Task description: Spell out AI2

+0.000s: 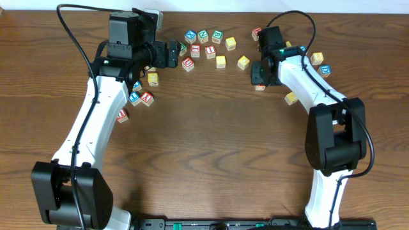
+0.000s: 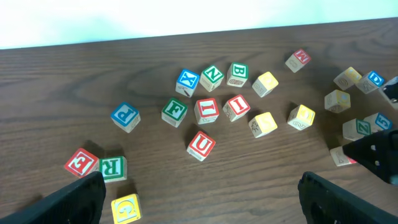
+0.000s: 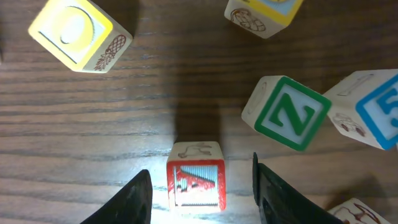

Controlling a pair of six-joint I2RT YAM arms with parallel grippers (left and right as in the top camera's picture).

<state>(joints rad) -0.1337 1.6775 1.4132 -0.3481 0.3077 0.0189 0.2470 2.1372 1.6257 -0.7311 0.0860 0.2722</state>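
My right gripper hangs low over the table, its jaws on either side of a red-edged cube with a gap on both sides. That cube's top face shows a red letter. A blue-edged cube at the right edge shows a cut-off blue figure that I cannot read. Two red "I" cubes lie side by side in the middle cluster. A tilted red cube lies further right, its letter unclear. My left gripper is open above bare wood, with nothing in it.
Green Z cube sits close to the right finger, with yellow cubes behind. Near the left gripper lie a yellow G, green R and red cube. Blue P, green F, N, B and red U lie scattered.
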